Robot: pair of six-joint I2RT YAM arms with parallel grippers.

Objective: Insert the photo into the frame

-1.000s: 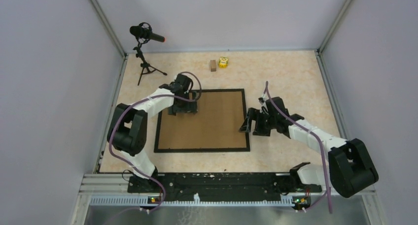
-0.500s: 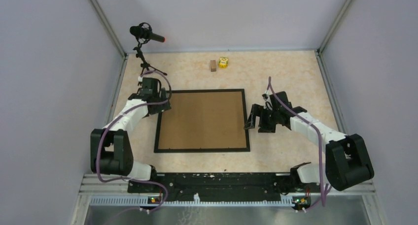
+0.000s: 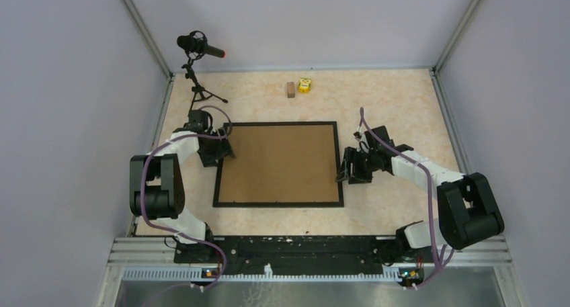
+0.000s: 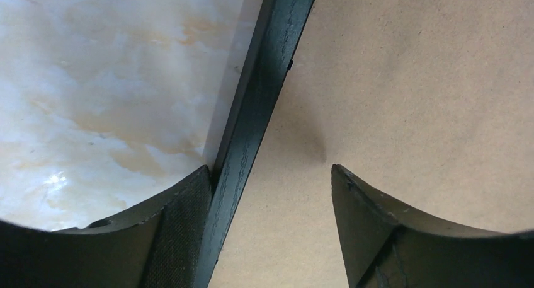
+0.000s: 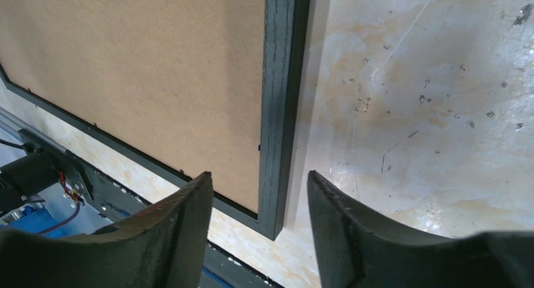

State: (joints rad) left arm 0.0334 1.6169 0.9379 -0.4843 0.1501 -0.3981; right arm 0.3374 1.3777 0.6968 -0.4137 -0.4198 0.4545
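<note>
Although looking nearly done, gives no sight of the photo: only the frame (image 3: 278, 203), flat and back-up in the middle of the table (image 3: 390, 105), filled by a brown backing board (image 3: 279, 162), so probably loaded beneath it, unconfirmed. Straddles the nine o'clock rail with the left gripper (image 4: 269, 168) and the three o'clock rail with the right gripper (image 5: 259, 173), fingers spread on both, pinching nothing. Leaves, at most, securing the board and checking the fit.

Left arm (image 3: 176, 144) and right arm (image 3: 422, 172) reach low, left fingers (image 4: 173, 241) and right fingers (image 5: 170, 241) parted.
</note>
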